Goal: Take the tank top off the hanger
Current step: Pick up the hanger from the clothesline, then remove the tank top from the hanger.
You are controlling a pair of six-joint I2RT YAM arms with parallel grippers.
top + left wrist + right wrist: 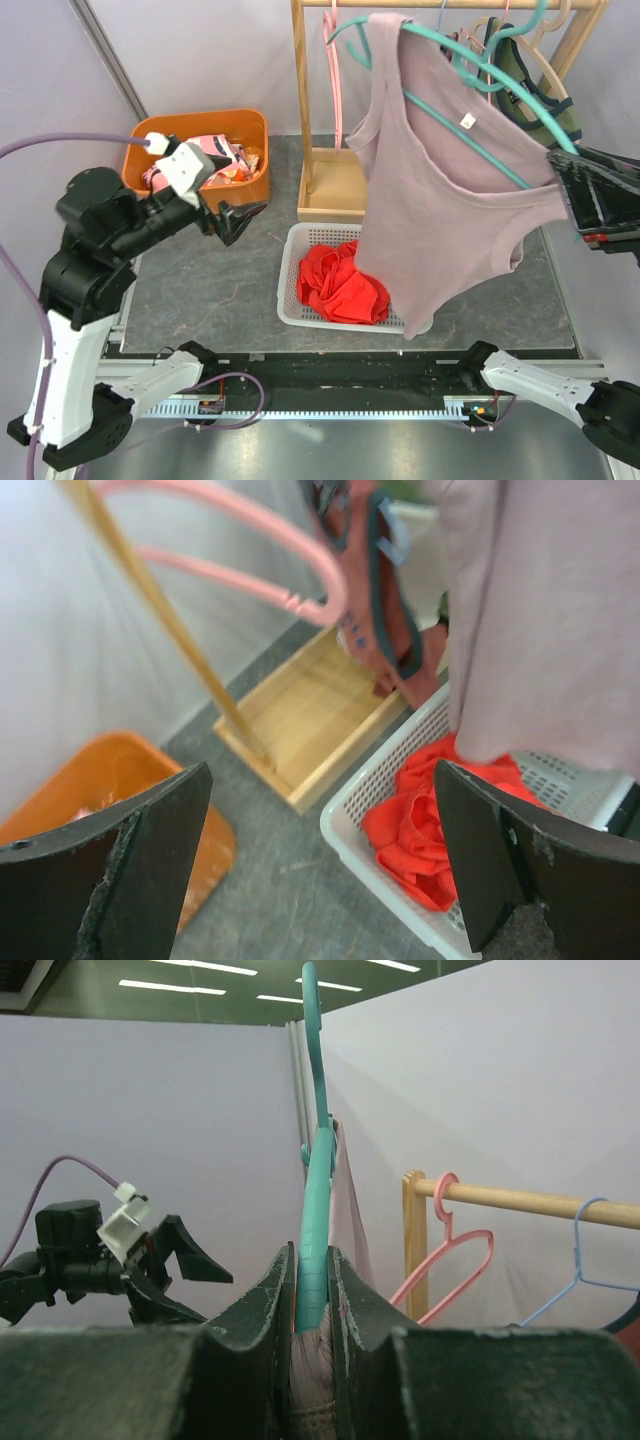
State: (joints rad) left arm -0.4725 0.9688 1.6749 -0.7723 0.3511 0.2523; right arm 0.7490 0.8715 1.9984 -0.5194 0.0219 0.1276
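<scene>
A mauve tank top [440,210] hangs on a teal hanger [436,42], tilted and held in the air off the rail. Its hem dangles over the white basket [290,290]. My right gripper [562,172] is shut on the hanger's lower end and the fabric there. In the right wrist view the hanger [318,1190] rises between the fingers of that gripper [312,1270], with bunched tank top [312,1380] below it. My left gripper [235,218] hovers open and empty left of the basket. In the left wrist view the tank top [550,610] hangs beyond that gripper [320,775], at the upper right.
A red garment [340,285] lies in the white basket [370,800]. An orange bin [255,150] of clothes stands at the back left. The wooden rack [300,100] carries a pink hanger [333,80] and a dark green garment [530,70] on other hangers.
</scene>
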